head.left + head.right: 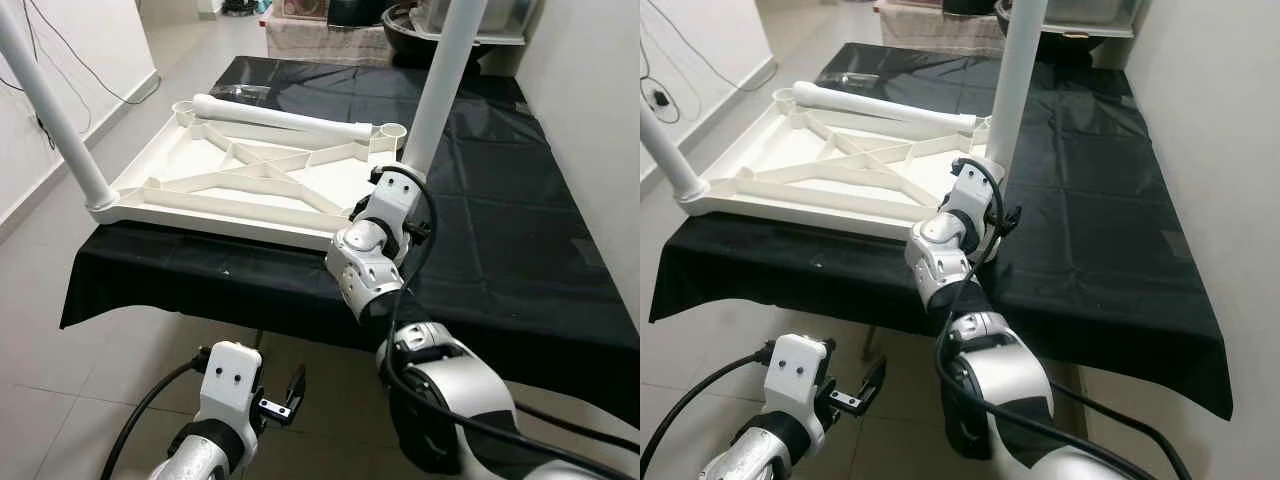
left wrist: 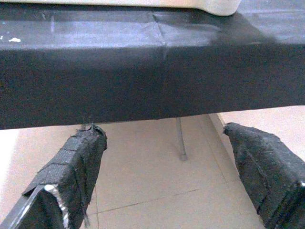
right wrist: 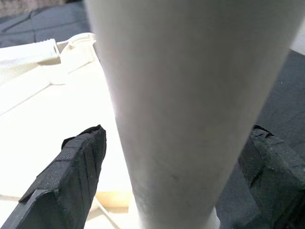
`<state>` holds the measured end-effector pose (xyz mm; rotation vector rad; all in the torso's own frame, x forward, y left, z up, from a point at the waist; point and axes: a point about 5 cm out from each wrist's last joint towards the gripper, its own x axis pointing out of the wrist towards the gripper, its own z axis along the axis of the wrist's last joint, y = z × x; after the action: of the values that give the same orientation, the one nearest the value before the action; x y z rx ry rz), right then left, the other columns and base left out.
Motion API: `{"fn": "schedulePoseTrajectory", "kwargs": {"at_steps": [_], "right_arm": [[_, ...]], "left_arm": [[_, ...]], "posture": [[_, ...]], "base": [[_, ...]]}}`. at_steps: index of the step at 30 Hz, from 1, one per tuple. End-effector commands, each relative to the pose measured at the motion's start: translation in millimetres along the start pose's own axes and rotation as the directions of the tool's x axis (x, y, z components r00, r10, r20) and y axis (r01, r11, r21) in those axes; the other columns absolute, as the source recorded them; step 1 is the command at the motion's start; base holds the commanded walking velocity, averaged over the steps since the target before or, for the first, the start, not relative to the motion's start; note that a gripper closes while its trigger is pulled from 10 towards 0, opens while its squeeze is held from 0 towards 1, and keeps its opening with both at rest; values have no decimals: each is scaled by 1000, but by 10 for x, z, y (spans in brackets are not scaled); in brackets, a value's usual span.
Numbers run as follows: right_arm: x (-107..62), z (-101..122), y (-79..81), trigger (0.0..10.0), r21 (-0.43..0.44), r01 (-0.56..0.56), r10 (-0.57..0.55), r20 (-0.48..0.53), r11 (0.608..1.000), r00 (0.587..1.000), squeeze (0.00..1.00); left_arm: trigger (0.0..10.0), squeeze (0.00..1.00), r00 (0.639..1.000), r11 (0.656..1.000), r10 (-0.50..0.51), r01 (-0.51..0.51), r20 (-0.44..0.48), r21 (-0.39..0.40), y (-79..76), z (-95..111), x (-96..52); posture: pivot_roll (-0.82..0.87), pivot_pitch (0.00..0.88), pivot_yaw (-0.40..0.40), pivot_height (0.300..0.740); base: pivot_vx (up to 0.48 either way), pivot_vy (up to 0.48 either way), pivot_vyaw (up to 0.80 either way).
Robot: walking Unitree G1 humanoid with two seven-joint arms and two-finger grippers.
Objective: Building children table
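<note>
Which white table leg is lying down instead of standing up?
The white plastic tube leg along the far edge of the upside-down white tabletop is lying down. The other two legs, at the near left corner and near right corner, stand upright.

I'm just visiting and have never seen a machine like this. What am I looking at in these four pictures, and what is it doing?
This is a walking robot with two silver arms. The two wide pictures come from cameras in its head; the other two sit on its wrists. On a black-covered table lies an upside-down white tabletop. Two legs stand up from it, and a loose leg lies across it. The right gripper has its fingers open on either side of the near upright leg, not squeezing it. The left gripper hangs open below the table edge.
</note>
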<state>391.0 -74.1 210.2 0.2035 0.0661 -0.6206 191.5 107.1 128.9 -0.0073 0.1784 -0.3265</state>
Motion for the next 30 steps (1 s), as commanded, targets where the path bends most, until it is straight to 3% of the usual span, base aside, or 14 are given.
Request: {"fn": "schedulePoseTrajectory", "kwargs": {"at_steps": [1,10,13,21,23,30], "right_arm": [[-8,-41,-9,10000,-7,-7,7,-20,1000,1000,0],[34,-69,-138,10000,-21,-72,72,-27,997,997,0],[30,-101,-222,10000,-28,-151,150,-33,988,988,0],[7,-154,-317,10000,-56,-234,231,-53,971,972,0],[-49,-219,-416,10000,-92,-353,346,-80,931,935,0],[-135,-358,-612,10000,-130,-472,456,-137,872,879,0]], "left_arm": [[10000,0,1000,1000,-4,4,-9,0,-6,-27,1],[10000,0,1000,1000,-7,7,-7,3,14,-44,45],[10000,0,1000,1000,-5,5,-2,7,27,-48,73],[10000,0,1000,1000,-3,3,-1,10,46,-65,95],[10000,0,1000,1000,-2,2,1,13,59,-80,125],[10000,0,1000,1000,-3,3,4,16,73,-97,173]], "posture": [[82,106,-33,740],[75,78,-33,740],[73,61,-35,740],[68,48,-34,740],[61,37,-32,740],[48,25,-36,740]], "base": [[0,0,0],[0,0,0],[0,0,0],[0,0,0],[0,0,0],[0,0,0]]}}
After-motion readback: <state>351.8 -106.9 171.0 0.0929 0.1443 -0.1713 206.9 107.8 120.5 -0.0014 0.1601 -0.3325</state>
